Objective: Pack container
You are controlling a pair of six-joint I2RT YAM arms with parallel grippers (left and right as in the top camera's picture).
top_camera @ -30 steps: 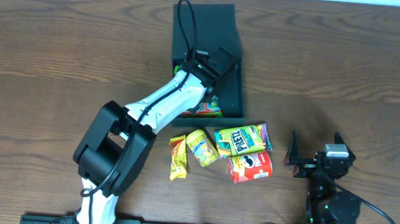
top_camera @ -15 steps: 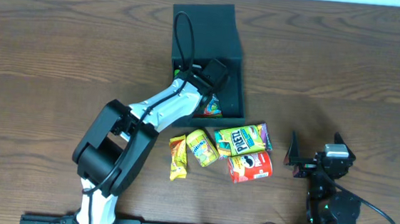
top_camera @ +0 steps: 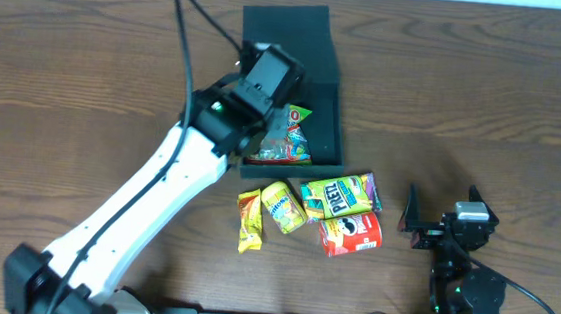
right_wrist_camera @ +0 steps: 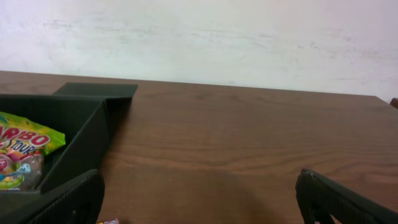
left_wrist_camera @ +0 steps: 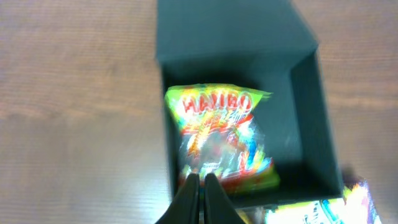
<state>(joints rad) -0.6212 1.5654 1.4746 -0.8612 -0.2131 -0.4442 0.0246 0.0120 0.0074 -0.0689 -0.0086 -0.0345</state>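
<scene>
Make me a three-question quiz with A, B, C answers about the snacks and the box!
1. Where is the Haribo bag?
A) on the floor
B) in the box
C) on a shelf

2. How many snacks lie outside the box?
A) two
B) six
C) four

3. The left gripper is:
A) shut
B) wide open
C) holding a packet

Answers:
1 B: it lies between the box walls.
2 C: Pretz, Pringles, a yellow packet and an orange-yellow packet sit beside the box.
3 A: its fingers touch, with nothing between them.
</scene>
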